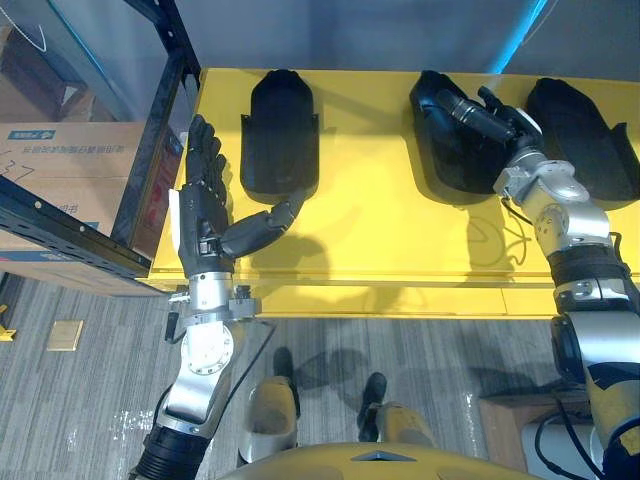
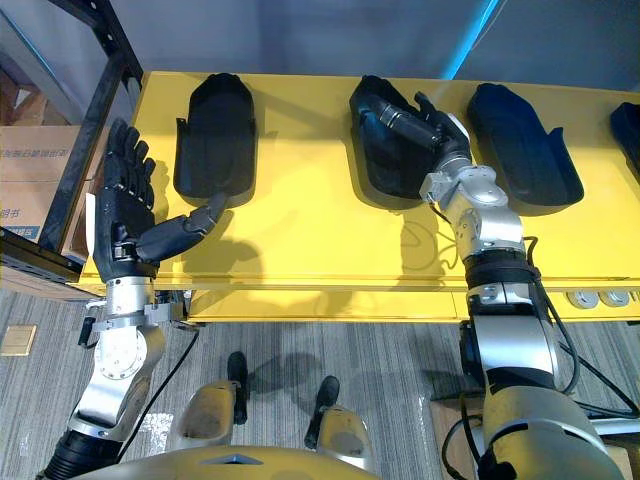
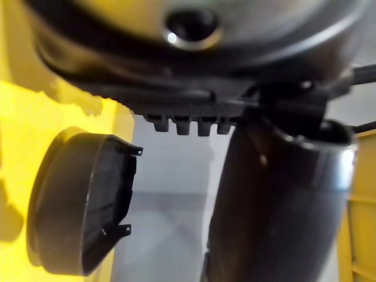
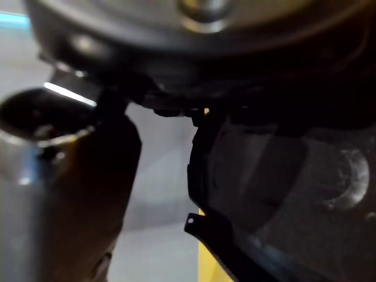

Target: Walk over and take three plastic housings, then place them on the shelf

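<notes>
Several black plastic housings lie in a row on the yellow table [image 1: 380, 240]: a left one [image 1: 282, 135], a middle one [image 1: 445, 150] and a right one [image 1: 585, 140]. My left hand [image 1: 205, 215] is open at the table's left end, its fingers straight and pointing away from me. Its thumb reaches towards the left housing's near corner, and that housing [image 3: 82, 205] shows close in the left wrist view. My right hand [image 2: 420, 122] is open over the middle housing [image 4: 282, 194], with its straight fingers well above the shell.
A dark metal shelf frame [image 1: 150, 150] stands against the table's left end, with cardboard boxes [image 1: 60, 170] behind it. Another housing [image 2: 630, 125] sits at the far right. Sockets [image 2: 600, 297] line the table's front edge on the right.
</notes>
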You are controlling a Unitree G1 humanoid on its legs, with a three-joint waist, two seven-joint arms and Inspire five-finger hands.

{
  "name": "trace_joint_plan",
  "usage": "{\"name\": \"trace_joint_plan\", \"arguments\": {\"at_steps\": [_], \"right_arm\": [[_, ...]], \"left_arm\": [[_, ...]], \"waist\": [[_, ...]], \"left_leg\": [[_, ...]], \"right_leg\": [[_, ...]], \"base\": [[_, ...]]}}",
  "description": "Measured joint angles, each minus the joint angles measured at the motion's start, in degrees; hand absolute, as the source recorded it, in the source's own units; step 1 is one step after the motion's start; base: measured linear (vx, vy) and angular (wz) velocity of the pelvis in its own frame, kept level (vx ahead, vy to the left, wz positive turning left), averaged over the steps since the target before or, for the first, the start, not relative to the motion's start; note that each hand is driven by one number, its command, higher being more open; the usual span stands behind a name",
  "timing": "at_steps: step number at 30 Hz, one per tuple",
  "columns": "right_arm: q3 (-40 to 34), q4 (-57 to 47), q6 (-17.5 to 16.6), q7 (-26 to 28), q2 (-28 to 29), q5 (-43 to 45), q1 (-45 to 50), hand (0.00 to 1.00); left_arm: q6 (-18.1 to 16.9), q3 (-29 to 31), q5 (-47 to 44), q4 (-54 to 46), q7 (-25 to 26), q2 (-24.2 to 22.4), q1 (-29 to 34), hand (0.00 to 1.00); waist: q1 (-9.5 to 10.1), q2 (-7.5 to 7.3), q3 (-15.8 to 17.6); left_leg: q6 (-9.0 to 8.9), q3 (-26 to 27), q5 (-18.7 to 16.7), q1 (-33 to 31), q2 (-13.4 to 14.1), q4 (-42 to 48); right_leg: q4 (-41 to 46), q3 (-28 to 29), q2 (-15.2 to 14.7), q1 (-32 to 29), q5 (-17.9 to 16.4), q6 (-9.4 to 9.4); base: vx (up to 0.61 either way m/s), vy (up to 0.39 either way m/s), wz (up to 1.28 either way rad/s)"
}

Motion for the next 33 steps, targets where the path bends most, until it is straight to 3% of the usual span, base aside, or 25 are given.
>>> {"name": "trace_joint_plan", "arguments": {"at_steps": [10, 18, 25, 29, 33], "right_arm": [[0.13, 0.0, -0.3, 3.97, 0.0, -0.01, 0.12, 1.0], [2.69, -0.45, -5.15, 8.25, -1.02, 0.78, 0.36, 1.0], [0.33, -9.92, -14.42, 1.06, -4.73, 2.49, 2.64, 1.0], [-3.71, -14.47, -17.02, -2.83, -4.73, 2.48, 3.44, 1.0], [-6.5, -17.19, -17.35, -5.29, -4.73, 2.33, 5.8, 1.0]], "left_arm": [[0.99, -1.04, 1.68, 0.01, -0.54, 1.47, -0.02, 1.0], [0.98, -0.47, 1.73, 0.01, -2.29, 2.0, 0.02, 1.0], [0.97, 1.76, 1.73, -0.01, -2.57, 1.98, 0.42, 1.0], [0.94, 1.81, 1.83, -0.02, -2.56, 1.94, 0.64, 1.0], [0.94, 1.81, 1.9, -0.02, -2.16, 1.93, 0.64, 1.0]], "waist": [[-0.08, 0.0, 0.0], [-0.18, -0.01, 0.0], [-0.2, 0.0, 0.0], [-0.25, 0.0, 0.0], [-0.53, -0.01, 0.0]], "left_leg": [[-0.03, 0.31, 0.5, 0.57, -0.04, -0.82], [-0.03, 0.03, 1.4, 1.0, -0.31, -2.01], [0.18, -0.47, 1.85, 1.08, -1.0, -2.73], [0.24, -0.48, 1.9, 1.1, -1.0, -2.73], [0.28, -0.43, 1.93, 1.13, -1.06, -2.74]], "right_leg": [[-0.07, 0.37, 0.01, 0.0, 0.26, -0.08], [-0.23, 0.03, 0.02, 0.08, 0.41, -0.13], [-0.23, -0.21, -0.44, 0.02, 0.57, 0.13], [-0.16, -0.24, -0.53, 0.01, 0.57, 0.14], [-0.08, -0.22, -0.62, -0.03, 0.57, 0.15]], "base": [[0.0, 0.0, 0.0], [0.0, 0.004, 0.02], [0.0, 0.011, 0.03], [0.0, 0.0, 0.0], [0.0, 0.0, 0.0]]}}
